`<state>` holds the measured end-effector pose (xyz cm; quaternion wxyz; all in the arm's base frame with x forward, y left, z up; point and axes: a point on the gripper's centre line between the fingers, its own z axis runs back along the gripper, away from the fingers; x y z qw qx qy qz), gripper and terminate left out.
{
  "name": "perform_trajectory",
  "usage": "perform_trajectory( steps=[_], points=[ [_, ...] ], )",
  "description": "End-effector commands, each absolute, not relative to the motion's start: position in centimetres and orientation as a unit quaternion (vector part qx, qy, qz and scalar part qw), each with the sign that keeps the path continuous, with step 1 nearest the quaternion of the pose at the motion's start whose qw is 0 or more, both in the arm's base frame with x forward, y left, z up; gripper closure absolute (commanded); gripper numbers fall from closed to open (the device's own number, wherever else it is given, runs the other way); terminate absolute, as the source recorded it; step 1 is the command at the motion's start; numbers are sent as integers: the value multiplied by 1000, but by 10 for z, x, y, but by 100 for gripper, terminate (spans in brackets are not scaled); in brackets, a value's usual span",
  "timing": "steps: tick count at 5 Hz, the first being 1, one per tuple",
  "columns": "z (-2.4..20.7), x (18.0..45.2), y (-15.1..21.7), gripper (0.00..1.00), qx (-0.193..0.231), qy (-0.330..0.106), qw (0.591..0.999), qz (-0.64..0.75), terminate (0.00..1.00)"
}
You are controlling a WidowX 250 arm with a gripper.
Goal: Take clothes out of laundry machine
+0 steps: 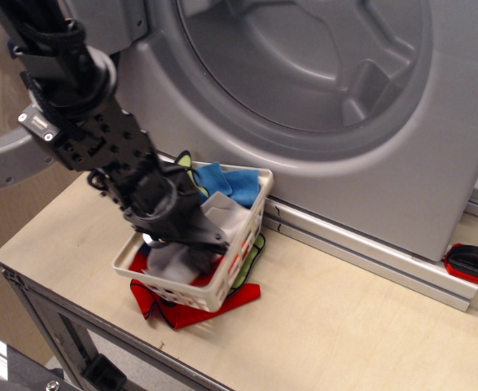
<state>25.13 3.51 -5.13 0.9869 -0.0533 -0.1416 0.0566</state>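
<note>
The silver-grey laundry machine (434,163) stands at the back with its wide drum opening (304,57) showing no cloth; its round door (2,155) hangs open at the left. The light grey cloth (170,262) lies in the white slotted basket (225,279) in front of the machine. My black gripper (186,241) is down inside the basket, right on top of the grey cloth. Its jaws look spread apart, and the arm hides part of the cloth.
A blue cloth (226,183) lies at the basket's far end. A red cloth (181,311) sticks out from under the basket. A red and black object (475,265) lies at the right by the machine's base rail. The wooden table's front edge (76,301) is close.
</note>
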Motion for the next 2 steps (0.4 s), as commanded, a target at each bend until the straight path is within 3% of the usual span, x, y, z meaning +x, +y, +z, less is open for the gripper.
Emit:
perform_trajectory(
  steps=[1,2],
  points=[
    [9,264,12,0,-53,-152,984,76,0],
    [33,272,13,0,-40,-154,985,73,0]
  ],
)
